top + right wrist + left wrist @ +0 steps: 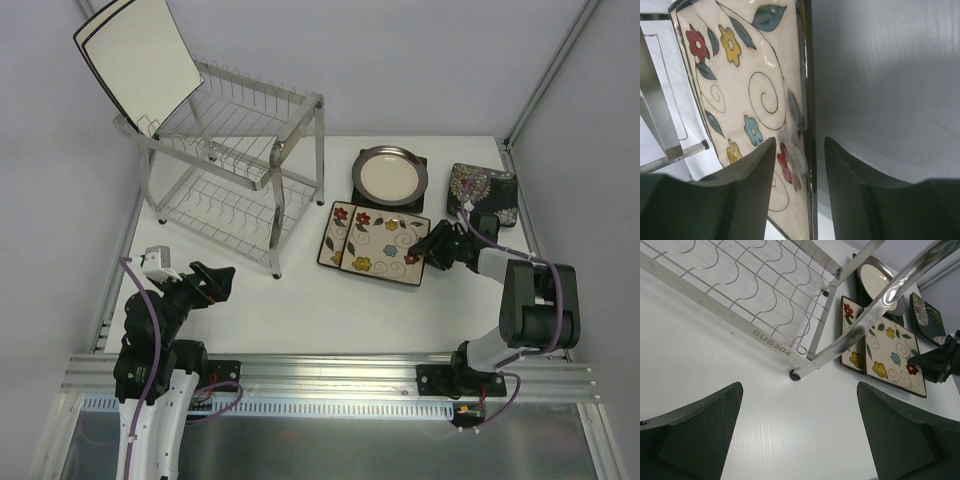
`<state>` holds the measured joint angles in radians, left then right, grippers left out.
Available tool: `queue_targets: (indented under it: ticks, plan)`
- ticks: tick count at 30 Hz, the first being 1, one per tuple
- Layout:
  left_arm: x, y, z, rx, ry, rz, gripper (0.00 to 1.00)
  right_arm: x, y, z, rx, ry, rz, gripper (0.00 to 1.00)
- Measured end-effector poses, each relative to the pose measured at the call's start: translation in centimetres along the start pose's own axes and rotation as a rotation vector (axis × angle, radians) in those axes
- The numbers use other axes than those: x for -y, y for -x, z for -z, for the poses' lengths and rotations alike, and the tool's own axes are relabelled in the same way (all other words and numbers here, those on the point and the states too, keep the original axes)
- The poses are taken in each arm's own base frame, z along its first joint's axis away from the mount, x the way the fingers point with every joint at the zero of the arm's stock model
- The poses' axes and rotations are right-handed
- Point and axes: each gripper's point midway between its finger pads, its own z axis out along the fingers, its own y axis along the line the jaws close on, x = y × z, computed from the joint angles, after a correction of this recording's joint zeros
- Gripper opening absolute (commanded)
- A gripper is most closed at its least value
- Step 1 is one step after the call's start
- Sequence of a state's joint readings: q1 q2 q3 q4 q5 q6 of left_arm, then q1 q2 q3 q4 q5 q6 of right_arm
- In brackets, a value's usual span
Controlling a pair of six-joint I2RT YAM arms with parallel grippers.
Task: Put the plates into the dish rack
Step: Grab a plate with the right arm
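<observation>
Dish rack (240,160), far left of tabletop (320,300): white black-rimmed plates (140,60) stand in its upper tier. Flowered plates (375,243) lie flat beside it. My right pincer (420,248) is spread, fingers (747,175) straddling the rightmost flowered plate's rim. My left pincer (225,280) hangs released, holding nothing, near the rack's foot.

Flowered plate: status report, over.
Left gripper open, empty, by the dish rack foot. Right gripper open, straddling the flowered plate at its right edge. Plate on table, overlapping its twin. White plates already racked.
</observation>
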<state>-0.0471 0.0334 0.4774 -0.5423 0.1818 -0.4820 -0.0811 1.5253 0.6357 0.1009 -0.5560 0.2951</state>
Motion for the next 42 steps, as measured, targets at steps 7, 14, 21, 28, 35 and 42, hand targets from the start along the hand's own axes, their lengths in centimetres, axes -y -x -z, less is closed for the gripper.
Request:
queue_targets:
  ticks: [7, 14, 21, 28, 35, 42]
  plan:
    - [0.0, 0.0, 0.0, 0.001, -0.002, -0.001, 0.99, 0.2, -0.1, -0.5, -0.004, 0.059, -0.017, 0.34]
    - [0.1, -0.1, -0.1, -0.010, -0.007, 0.000, 0.99, -1.0, 0.2, -0.3, -0.010, 0.142, -0.035, 0.10]
    - [0.6, -0.4, -0.1, -0.026, -0.034, -0.002, 0.99, -1.8, 0.5, 0.5, -0.002, 0.171, -0.043, 0.01]
    - [1.6, -1.3, 0.0, -0.085, -0.092, 0.000, 0.99, -2.2, 0.5, 2.2, 0.020, 0.137, -0.045, 0.01]
    - [3.6, -1.1, 0.6, -0.134, -0.174, 0.018, 0.99, -3.2, 1.0, 4.4, 0.055, 0.092, -0.027, 0.01]
    - [6.8, 1.3, 2.2, -0.123, -0.268, 0.035, 0.99, -4.4, 1.9, 6.8, 0.104, 0.055, -0.011, 0.01]
